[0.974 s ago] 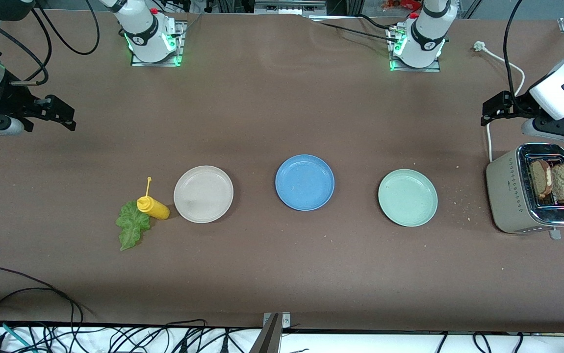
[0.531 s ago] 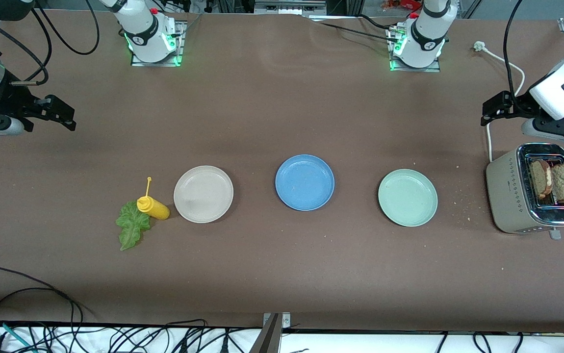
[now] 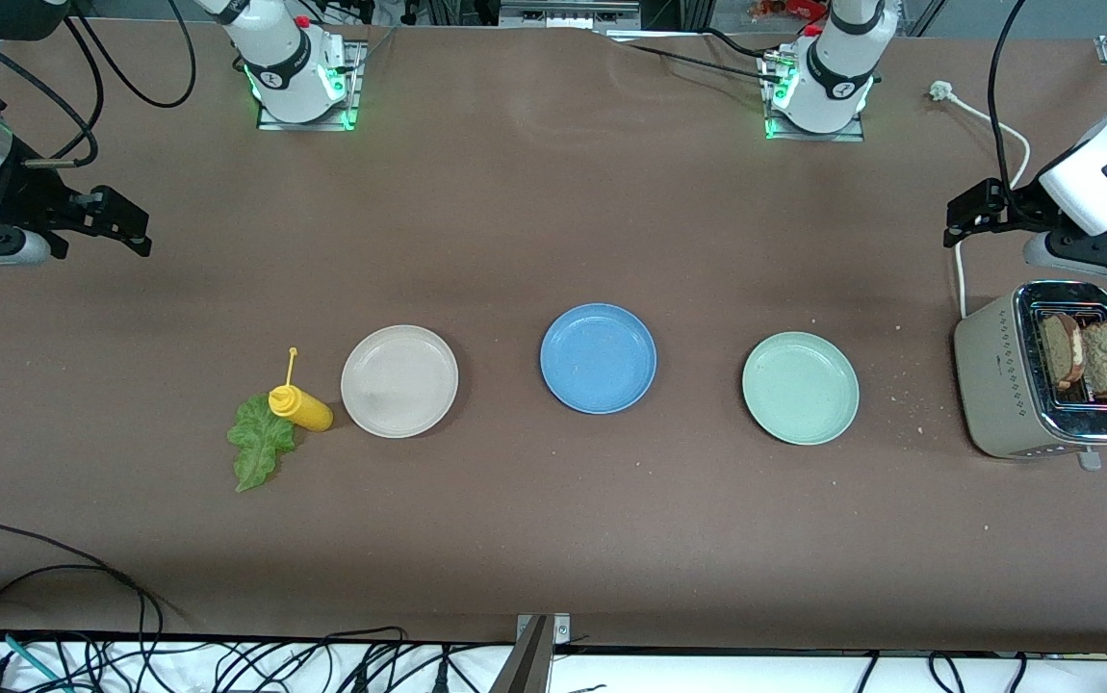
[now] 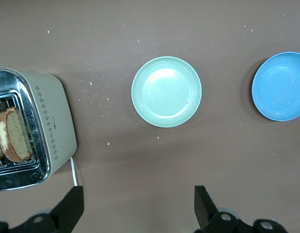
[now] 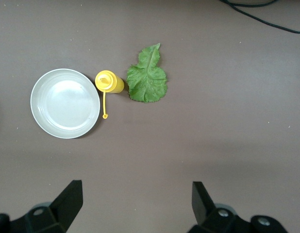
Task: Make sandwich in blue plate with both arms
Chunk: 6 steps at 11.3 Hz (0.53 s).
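The blue plate (image 3: 598,358) (image 4: 281,86) lies bare mid-table between two other plates; no sandwich is in view. Two brown bread slices (image 3: 1091,356) (image 4: 14,135) stand in the toaster at the left arm's end. A green lettuce leaf (image 3: 260,445) (image 5: 148,77) lies flat at the right arm's end. My left gripper (image 3: 960,219) (image 4: 138,206) hangs open and empty over bare table beside the toaster. Over bare table at the right arm's end, my right gripper (image 3: 135,231) (image 5: 136,199) is open too, holding nothing.
A beige plate (image 3: 399,381) and a pale green plate (image 3: 800,388) flank the blue one. A yellow squeeze bottle (image 3: 300,406) stands between leaf and beige plate. The toaster (image 3: 1001,385) has a white cord (image 3: 961,279). Crumbs dot the table near it. Cables lie along the front edge.
The right arm's hand has shifted very slightly; nothing else has moved.
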{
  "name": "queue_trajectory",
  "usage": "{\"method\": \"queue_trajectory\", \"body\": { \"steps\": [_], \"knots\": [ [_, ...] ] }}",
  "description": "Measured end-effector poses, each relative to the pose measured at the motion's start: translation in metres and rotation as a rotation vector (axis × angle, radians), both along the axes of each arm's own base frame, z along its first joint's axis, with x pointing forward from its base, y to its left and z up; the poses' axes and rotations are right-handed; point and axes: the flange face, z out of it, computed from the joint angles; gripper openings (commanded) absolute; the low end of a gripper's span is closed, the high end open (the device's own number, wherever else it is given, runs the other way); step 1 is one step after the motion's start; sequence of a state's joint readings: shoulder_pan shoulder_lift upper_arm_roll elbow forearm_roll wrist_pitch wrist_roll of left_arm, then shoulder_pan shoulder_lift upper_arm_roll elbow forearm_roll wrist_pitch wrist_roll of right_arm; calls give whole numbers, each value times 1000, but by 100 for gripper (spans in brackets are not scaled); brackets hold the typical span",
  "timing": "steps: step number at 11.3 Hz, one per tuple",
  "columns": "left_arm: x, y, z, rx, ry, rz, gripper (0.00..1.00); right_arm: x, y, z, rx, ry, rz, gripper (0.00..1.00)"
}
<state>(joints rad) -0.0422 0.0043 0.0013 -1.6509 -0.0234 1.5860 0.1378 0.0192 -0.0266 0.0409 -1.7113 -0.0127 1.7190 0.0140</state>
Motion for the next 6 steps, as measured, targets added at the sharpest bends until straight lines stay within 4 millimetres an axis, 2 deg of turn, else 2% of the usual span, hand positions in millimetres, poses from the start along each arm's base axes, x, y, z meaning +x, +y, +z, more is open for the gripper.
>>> {"method": "queue_trajectory", "body": {
  "steps": [6],
  "knots": [
    [0, 0, 0, 0, 0, 0, 100, -1, 0, -1, 0, 12, 0, 100]
  ]
}}
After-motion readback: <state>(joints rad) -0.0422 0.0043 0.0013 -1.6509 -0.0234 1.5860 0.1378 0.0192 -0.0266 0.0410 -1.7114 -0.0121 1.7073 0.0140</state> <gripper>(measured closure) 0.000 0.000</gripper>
